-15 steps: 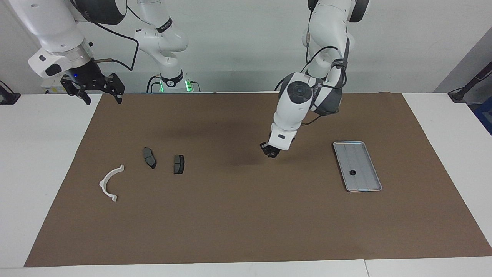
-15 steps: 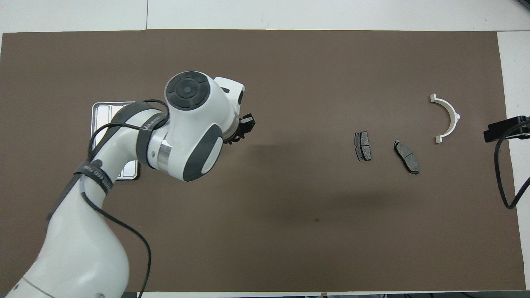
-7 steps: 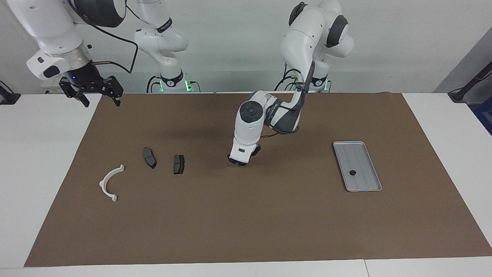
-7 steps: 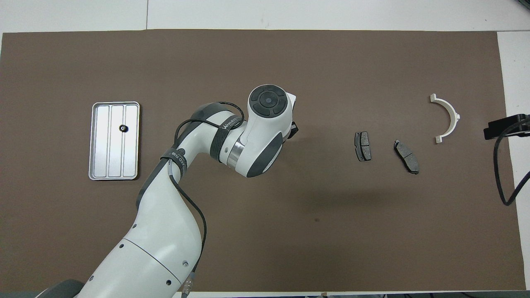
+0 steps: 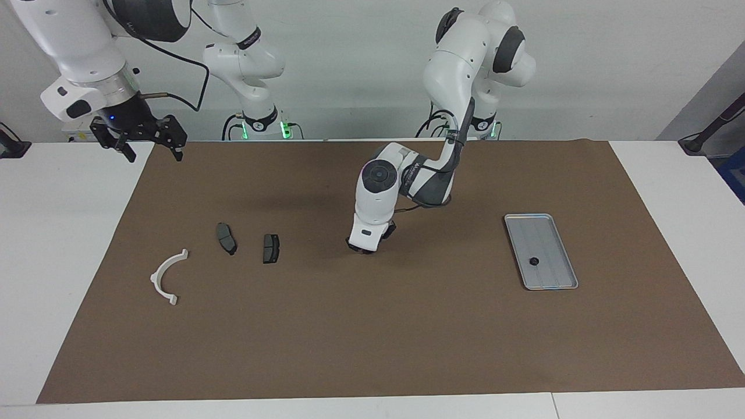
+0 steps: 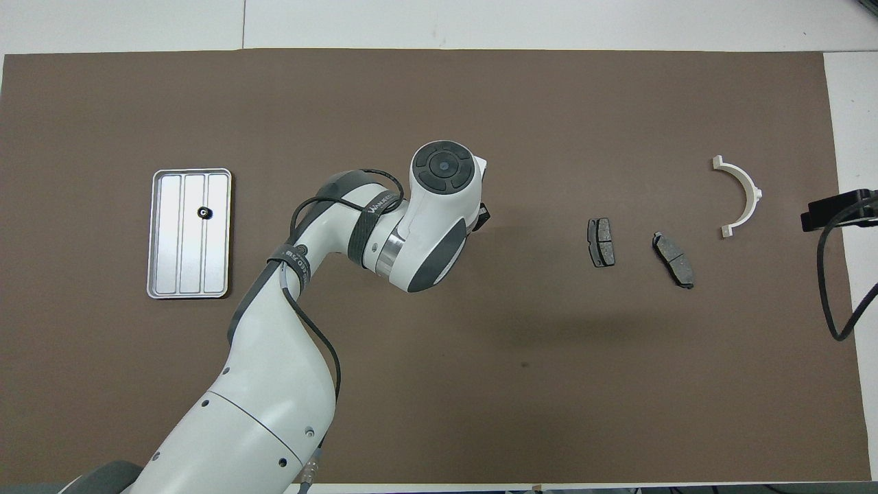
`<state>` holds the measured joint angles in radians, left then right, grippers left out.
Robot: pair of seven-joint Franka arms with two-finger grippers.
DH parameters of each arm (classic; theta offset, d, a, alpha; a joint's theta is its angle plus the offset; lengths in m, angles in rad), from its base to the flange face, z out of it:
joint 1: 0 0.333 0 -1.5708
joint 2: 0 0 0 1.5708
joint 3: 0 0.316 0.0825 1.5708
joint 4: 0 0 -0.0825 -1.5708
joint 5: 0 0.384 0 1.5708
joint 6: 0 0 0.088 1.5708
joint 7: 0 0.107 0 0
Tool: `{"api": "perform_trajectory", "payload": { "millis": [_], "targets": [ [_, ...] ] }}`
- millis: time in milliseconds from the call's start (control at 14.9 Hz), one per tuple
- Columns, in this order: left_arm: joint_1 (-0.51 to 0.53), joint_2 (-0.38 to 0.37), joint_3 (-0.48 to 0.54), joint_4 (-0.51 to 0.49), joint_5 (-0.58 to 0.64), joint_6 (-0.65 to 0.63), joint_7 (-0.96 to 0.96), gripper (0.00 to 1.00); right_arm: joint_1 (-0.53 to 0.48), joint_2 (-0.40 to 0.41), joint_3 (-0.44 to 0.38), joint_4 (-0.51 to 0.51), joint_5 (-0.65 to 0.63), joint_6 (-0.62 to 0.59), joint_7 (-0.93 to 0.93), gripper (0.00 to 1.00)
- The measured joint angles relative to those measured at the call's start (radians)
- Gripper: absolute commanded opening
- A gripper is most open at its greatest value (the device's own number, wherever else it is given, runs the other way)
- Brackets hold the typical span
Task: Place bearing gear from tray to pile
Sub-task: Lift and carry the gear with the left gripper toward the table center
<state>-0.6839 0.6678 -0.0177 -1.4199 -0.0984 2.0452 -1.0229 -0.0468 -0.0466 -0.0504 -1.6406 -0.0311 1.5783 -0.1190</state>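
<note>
The silver-grey tray (image 5: 552, 241) lies on the brown mat toward the left arm's end; it also shows in the overhead view (image 6: 164, 240). A small black gear (image 5: 533, 261) (image 6: 204, 213) lies in it. The pile is a white half-ring bracket (image 5: 167, 276) (image 6: 742, 195) and two dark brake pads (image 5: 226, 238) (image 5: 270, 248) toward the right arm's end. My left gripper (image 5: 362, 248) (image 6: 482, 216) hangs low over the mat's middle, between tray and pile, nearer the pile; the wrist hides anything in it. My right gripper (image 5: 154, 148) waits open above the mat's edge.
The brown mat (image 5: 372, 349) covers most of the white table. The left arm's elbow and forearm (image 6: 322, 233) stretch over the mat between the tray and the middle. A black cable (image 6: 833, 288) hangs at the right arm's end.
The left gripper has swung from beside the tray to the middle of the mat, toward the pile, and sunk close to the table. The right arm has hardly moved.
</note>
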Motion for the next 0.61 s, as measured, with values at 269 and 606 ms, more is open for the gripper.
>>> {"api": "perform_trajectory", "payload": {
  "millis": [269,606],
  "targets": [
    [-0.011,0.001,0.0,-0.002,0.011,0.001,-0.001,0.3,0.0,0.0,0.0,0.0,0.0,0.001,0.0,1.0],
    [-0.012,0.002,0.0,-0.008,0.014,0.019,-0.039,0.35,0.003,0.0,0.003,-0.009,0.0,0.013,0.0,0.99]
  ]
}}
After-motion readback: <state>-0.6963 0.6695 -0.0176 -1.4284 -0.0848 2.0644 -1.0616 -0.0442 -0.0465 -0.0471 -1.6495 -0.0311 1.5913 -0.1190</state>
